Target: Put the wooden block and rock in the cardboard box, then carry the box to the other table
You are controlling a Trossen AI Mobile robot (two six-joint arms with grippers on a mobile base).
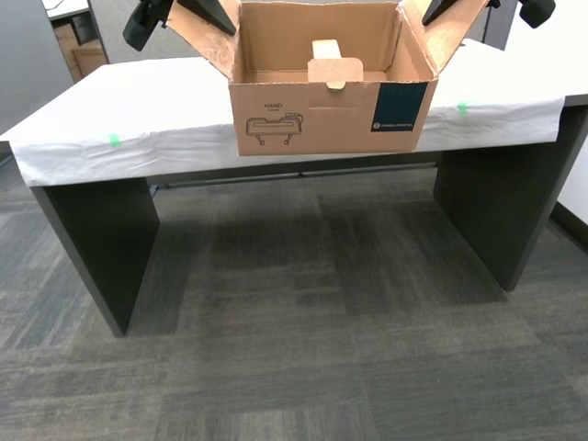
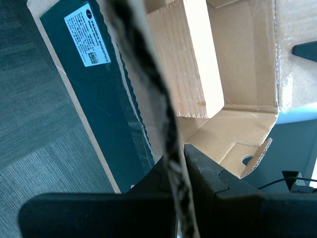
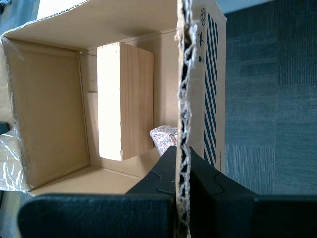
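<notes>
The cardboard box is held up by its side flaps over the near edge of the other table, which is draped in white cloth. The wooden block stands inside it; the wrist views show the block close up. The rock lies beside the block and is hidden in the exterior view. My first gripper is shut on the striped side wall and shows at the exterior view's left. My second gripper is shut on the teal-labelled side, at the exterior view's right.
Green tape marks sit on the cloth's front edge. Dark table legs stand at either side, with grey carpet in front and below. A brown box sits on the floor at the back, at the exterior view's left.
</notes>
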